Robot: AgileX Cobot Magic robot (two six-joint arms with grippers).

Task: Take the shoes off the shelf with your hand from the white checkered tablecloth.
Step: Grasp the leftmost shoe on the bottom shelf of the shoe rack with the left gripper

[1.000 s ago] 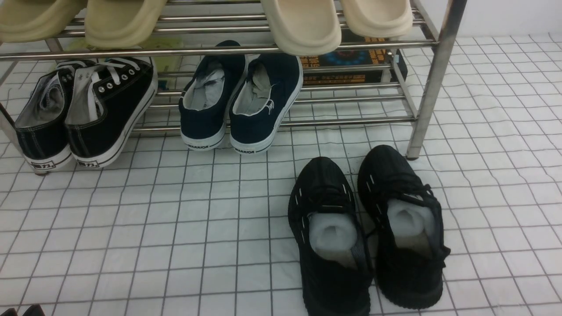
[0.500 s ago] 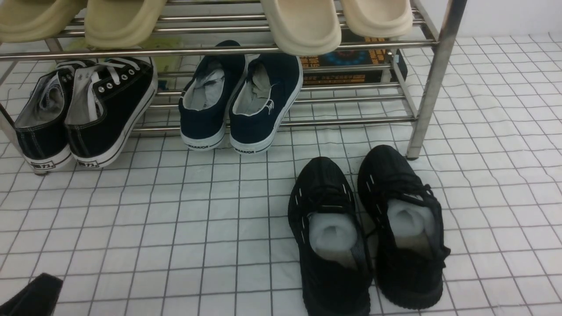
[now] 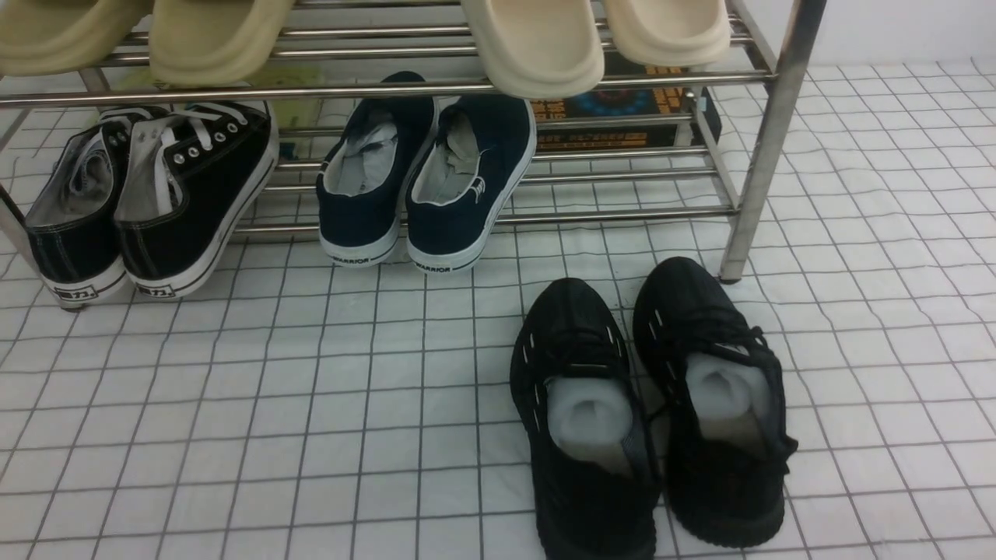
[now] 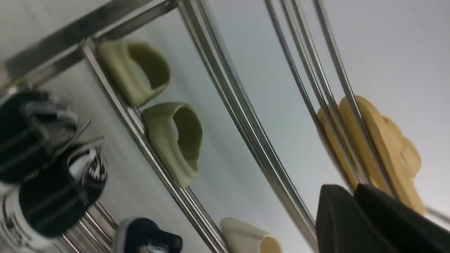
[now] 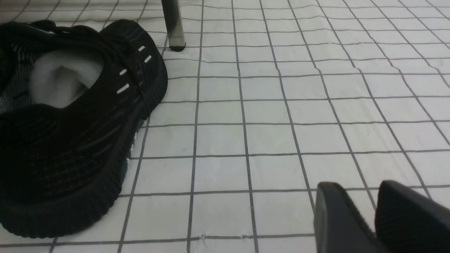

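The shoes (image 3: 156,194), black canvas lace-ups with white laces and soles, rest heel-out on the left end of the shelf's (image 3: 436,85) lower tier. The left wrist view shows them blurred (image 4: 52,196), well away from my left gripper (image 4: 349,188). That gripper points up at the chrome bars with its fingers slightly apart, still closing, and nothing between them. My right gripper (image 5: 358,186) hovers low over the white checkered tablecloth (image 5: 281,105), fingers slightly apart and empty. Neither hand shows in the front view.
All-black knit sneakers (image 3: 646,404) stand on the tablecloth (image 3: 311,389) by the shelf's right front leg (image 3: 766,140). Navy WARRIOR slip-ons (image 3: 428,179) sit mid lower tier. Green slides (image 3: 148,35) and cream slides (image 3: 591,35) fill the tier above. A dark box (image 3: 622,117) lies behind.
A black gripper part rose into the front view's bottom left corner half a second ago and has since gone out of view. No shoe has moved.
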